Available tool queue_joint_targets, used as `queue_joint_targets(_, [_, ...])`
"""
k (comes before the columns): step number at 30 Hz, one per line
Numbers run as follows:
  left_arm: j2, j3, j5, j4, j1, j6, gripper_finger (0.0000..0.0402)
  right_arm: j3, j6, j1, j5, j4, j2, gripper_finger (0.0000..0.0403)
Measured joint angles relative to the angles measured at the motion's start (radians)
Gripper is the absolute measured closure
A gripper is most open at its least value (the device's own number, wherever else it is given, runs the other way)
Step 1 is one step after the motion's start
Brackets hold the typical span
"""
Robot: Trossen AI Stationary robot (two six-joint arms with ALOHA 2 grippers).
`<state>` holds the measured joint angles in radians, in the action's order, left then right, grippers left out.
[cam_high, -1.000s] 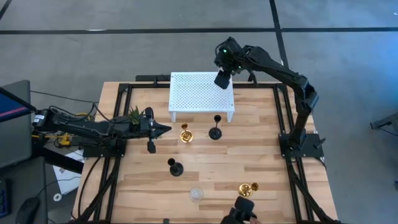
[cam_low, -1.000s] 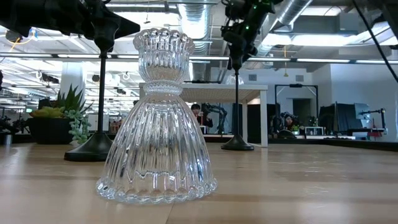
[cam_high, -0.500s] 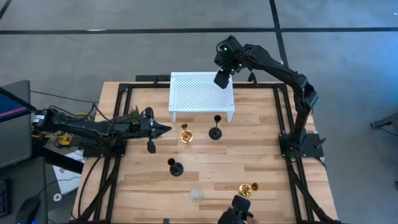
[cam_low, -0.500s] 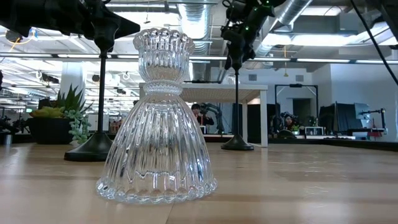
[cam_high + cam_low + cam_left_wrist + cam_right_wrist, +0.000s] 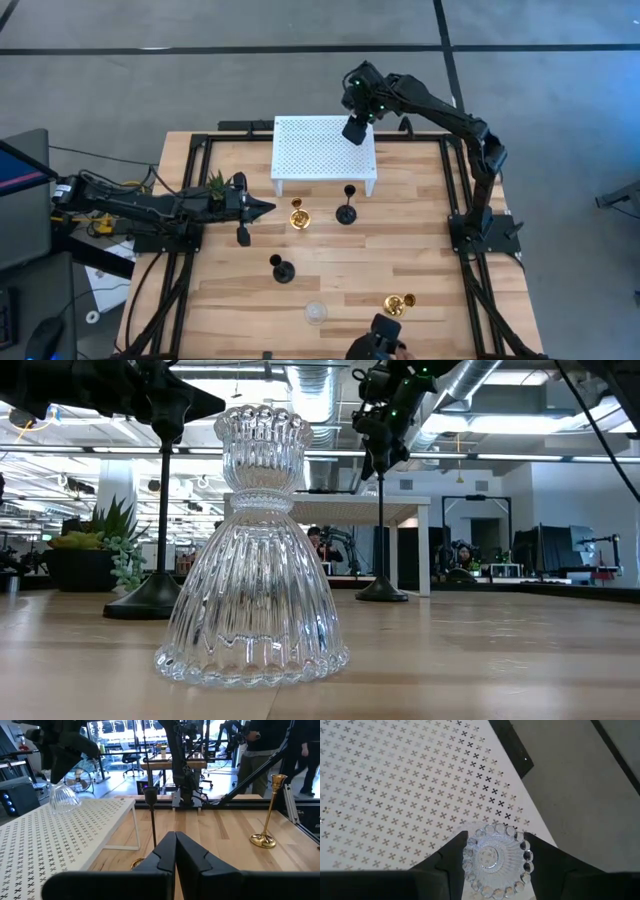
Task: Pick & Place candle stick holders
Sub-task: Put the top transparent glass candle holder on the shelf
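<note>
My right gripper point(image 5: 353, 130) hangs over the far right corner of the white perforated stand point(image 5: 315, 150), shut on a clear glass candle stick holder point(image 5: 62, 800). On the table stand a gold holder point(image 5: 297, 217), a black one point(image 5: 346, 212) beside it, another black one point(image 5: 282, 270) and a second clear glass one point(image 5: 316, 313) close to the near edge. Another gold holder point(image 5: 398, 303) stands upright at the near right. My left gripper point(image 5: 268, 207) waits shut at the table's left, level, touching nothing. My right gripper pinches the glass holder between its two fingers point(image 5: 451, 857), one on either side of it at the beaded round top rim. The fingers slant down from the table's far right. The holder is base down, its top toward the wrist, just over the stand's top; whether it touches the top, I cannot tell.
A small green plant point(image 5: 214, 184) stands beside my left arm. Black frame rails point(image 5: 455, 180) run along the table's sides. A dark object point(image 5: 375, 345) sits at the near edge. Bare wood lies between the stand and the near holders.
My right gripper has tipped a little with the glass holder, staying over the stand's far right corner.
</note>
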<state>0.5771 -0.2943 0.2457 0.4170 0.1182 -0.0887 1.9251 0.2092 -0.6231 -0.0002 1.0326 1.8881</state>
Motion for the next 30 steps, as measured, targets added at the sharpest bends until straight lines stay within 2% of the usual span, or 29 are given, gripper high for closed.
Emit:
queue_joint_targets(6, [0.000, 0.000, 0.000, -0.001, 0.000, 0.000, 0.0394, 0.000, 0.000, 0.000, 0.006, 0.000, 0.000, 0.0219])
queue_joint_targets(12, [0.000, 0.000, 0.000, -0.001, 0.000, 0.000, 0.0394, 0.000, 0.001, 0.000, 0.129, -0.002, 0.000, 0.0193])
queue_joint_targets(15, [0.000, 0.000, 0.000, -0.001, 0.000, 0.000, 0.0394, 0.000, 0.002, 0.000, 0.157, -0.002, 0.000, 0.0182])
queue_joint_targets(22, [0.000, 0.000, 0.000, -0.002, 0.000, 0.000, 0.0394, 0.000, 0.011, 0.012, 0.159, -0.001, -0.001, 0.0161])
queue_joint_targets(30, [0.000, 0.000, 0.000, -0.005, 0.000, 0.000, 0.0394, 0.000, 0.029, 0.034, 0.159, 0.004, -0.003, 0.0157])
